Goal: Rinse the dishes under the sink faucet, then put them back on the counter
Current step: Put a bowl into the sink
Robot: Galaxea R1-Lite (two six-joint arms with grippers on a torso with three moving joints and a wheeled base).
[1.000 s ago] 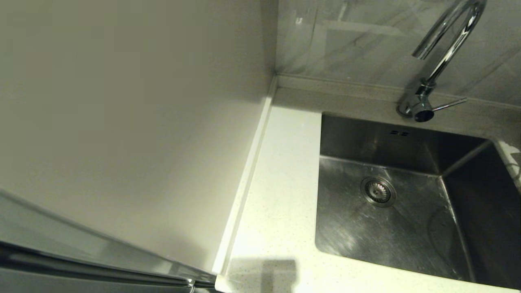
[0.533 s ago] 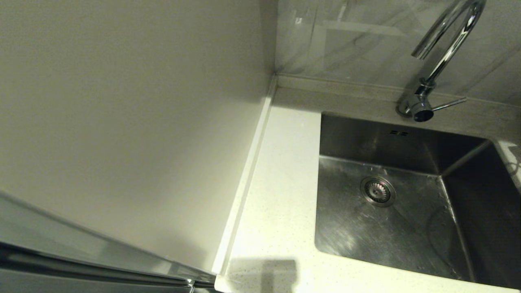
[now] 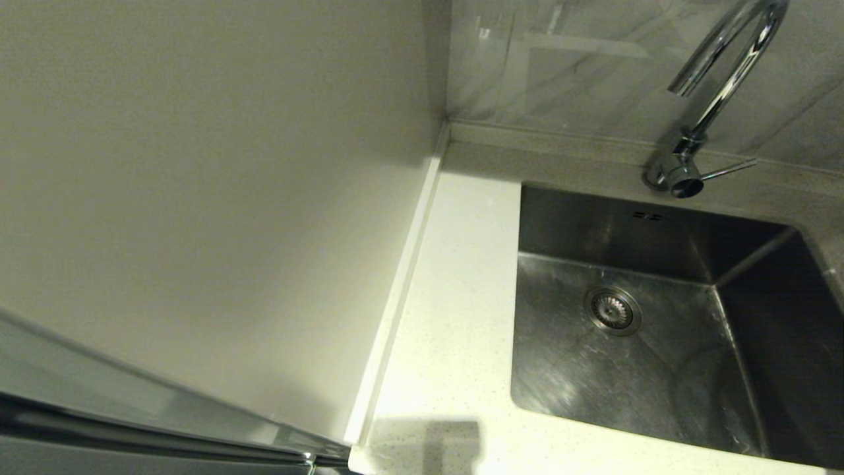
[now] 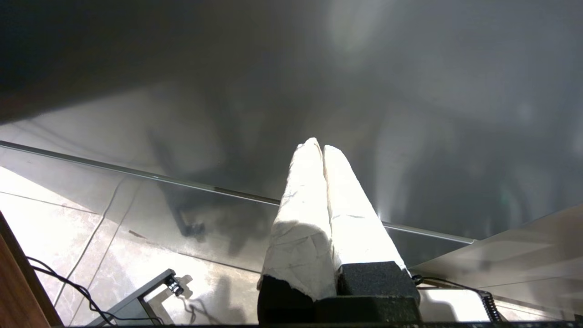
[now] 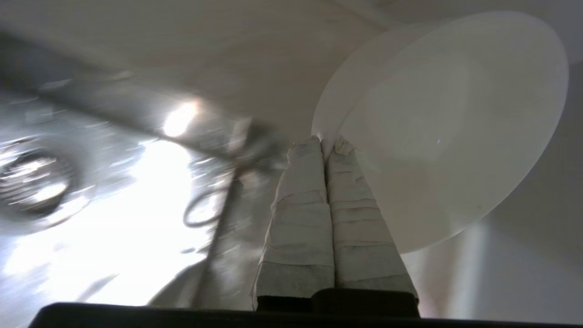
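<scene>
- The right gripper (image 5: 324, 142) does not show in the head view; its own wrist view shows the two white-wrapped fingers (image 5: 300, 214) pressed tight together, the jaws fully closed on the rim of a white bowl (image 5: 451, 127).
- The bowl stands on edge beyond the fingertips, pinched at its rim, with its pale round face turned toward the camera.
- Behind the bowl in that wrist view lies blurred shiny steel with bright reflections; a round dark shape at one side could be the drain, though the blur is too heavy to say so.
- The left gripper (image 4: 321, 146) is parked low, well away from the sink, over a glossy tiled floor (image 4: 68, 228) with black cables; its jaws are closed with the two wrapped fingers touching, and they hold nothing.
- In the head view the sink (image 3: 659, 369) sits at the right, with only its round strainer drain (image 3: 612, 310) and two small overflow slots on the back wall.
- The faucet (image 3: 715, 92) rises behind the sink's back edge, its arched spout reaching out over the basin and its thin lever pointing right.
- The white speckled worktop (image 3: 455, 316) runs along the sink's left side, with a raised rim against a plain pale wall (image 3: 211, 198).
- No other bowl shows in any view.
</scene>
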